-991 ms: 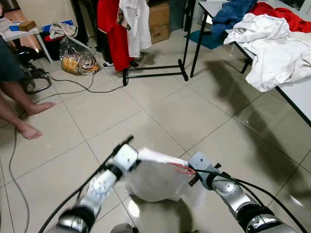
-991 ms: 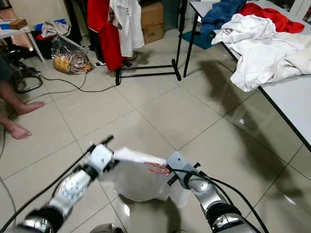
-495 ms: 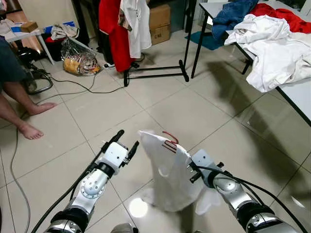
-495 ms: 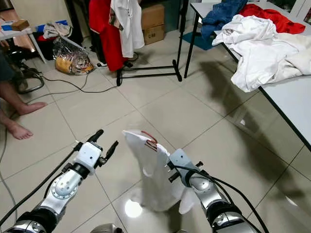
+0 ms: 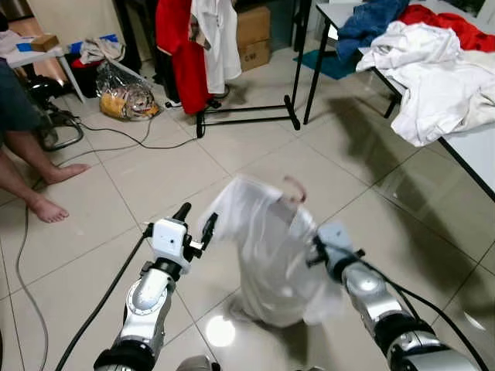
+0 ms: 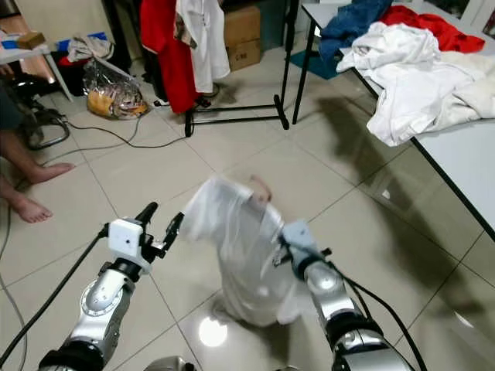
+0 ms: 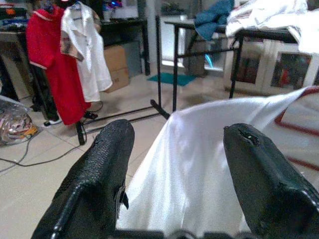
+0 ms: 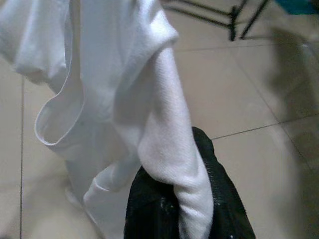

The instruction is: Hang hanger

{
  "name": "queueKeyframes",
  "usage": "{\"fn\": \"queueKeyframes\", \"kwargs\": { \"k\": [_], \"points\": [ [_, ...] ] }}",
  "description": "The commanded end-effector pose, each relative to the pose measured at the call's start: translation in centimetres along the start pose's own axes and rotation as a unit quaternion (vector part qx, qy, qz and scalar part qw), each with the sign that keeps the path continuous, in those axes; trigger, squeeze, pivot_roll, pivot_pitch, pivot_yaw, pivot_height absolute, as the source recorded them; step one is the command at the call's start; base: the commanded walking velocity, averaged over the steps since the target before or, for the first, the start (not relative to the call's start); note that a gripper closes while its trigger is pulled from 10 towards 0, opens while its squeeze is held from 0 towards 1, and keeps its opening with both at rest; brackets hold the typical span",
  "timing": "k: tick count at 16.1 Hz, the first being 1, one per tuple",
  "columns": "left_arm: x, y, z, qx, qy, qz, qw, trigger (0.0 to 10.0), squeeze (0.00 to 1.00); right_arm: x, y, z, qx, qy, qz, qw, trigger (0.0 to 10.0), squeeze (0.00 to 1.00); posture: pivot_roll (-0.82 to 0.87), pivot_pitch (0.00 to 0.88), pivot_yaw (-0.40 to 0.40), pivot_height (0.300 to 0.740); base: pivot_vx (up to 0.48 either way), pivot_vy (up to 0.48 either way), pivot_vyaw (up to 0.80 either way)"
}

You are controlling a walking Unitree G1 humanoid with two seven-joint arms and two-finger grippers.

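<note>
A white shirt (image 5: 267, 255) hangs from a red hanger whose hook (image 5: 295, 186) sticks up at its top. My right gripper (image 5: 321, 247) holds it up over the floor, shut on the cloth, which drapes over its black fingers (image 8: 149, 209). My left gripper (image 5: 195, 219) stands open just left of the shirt, apart from it; in the left wrist view the shirt (image 7: 199, 169) lies beyond its fingers (image 7: 99, 169). The clothes rack (image 5: 247, 116) stands at the far side with a red garment (image 5: 179, 46) and a white one (image 5: 220, 39) on it.
A table (image 5: 472, 151) along the right carries a pile of white, blue and red clothes (image 5: 425, 69). A person's bare feet (image 5: 48, 207) rest at the left by a black cable (image 5: 116, 143). Cardboard boxes (image 5: 253, 35) sit behind the rack, and a bag to its left.
My left gripper has let go of the shirt and drawn off to the left, open. My right gripper has raised the shirt, which now hangs lengthwise, higher and farther forward.
</note>
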State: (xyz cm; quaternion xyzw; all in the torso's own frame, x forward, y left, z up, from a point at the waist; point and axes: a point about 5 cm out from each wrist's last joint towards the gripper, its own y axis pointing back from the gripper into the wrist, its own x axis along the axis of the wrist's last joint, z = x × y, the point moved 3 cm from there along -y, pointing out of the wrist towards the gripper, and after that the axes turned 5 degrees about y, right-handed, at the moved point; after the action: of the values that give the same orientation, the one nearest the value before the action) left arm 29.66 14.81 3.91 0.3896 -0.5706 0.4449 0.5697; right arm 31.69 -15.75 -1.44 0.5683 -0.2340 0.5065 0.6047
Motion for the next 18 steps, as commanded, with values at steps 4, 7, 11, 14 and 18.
{"fn": "queueKeyframes", "kwargs": {
  "k": [4, 7, 11, 14, 18],
  "points": [
    [0.9, 0.1, 0.4, 0.001, 0.023, 0.018, 1.000, 10.0, 0.00, 1.9, -0.6, 2.1, -0.081, -0.112, 0.019, 0.990, 4.7, 0.00, 0.16, 0.000, 0.035, 0.740, 0.000, 0.000, 0.00],
    [2.1, 0.1, 0.6, 0.022, 0.045, 0.042, 0.998, 10.0, 0.00, 5.5, -0.5, 3.2, -0.109, -0.163, 0.111, 0.974, 10.0, 0.00, 0.16, 0.000, 0.032, 0.740, 0.000, 0.000, 0.00],
    [3.0, 0.2, 0.7, 0.066, 0.059, 0.065, 0.994, 10.0, 0.00, 9.3, 0.6, 4.2, -0.131, -0.162, 0.210, 0.955, 10.0, 0.00, 0.15, 0.000, 0.031, 0.740, 0.000, 0.000, 0.00],
    [3.8, 0.5, 0.9, 0.086, 0.071, 0.078, 0.991, 10.0, 0.00, 10.7, 1.7, 4.6, -0.142, -0.139, 0.245, 0.949, 10.0, 0.00, 0.16, 0.003, 0.026, 0.740, 0.000, 0.000, 0.00],
    [3.9, 1.3, 1.0, 0.106, 0.056, 0.074, 0.990, 10.0, 0.00, 9.6, 2.4, 2.0, -0.085, -0.047, 0.222, 0.970, 10.0, 0.00, 0.17, 0.006, 0.011, 0.740, 0.000, 0.000, 0.00]
  ]
}}
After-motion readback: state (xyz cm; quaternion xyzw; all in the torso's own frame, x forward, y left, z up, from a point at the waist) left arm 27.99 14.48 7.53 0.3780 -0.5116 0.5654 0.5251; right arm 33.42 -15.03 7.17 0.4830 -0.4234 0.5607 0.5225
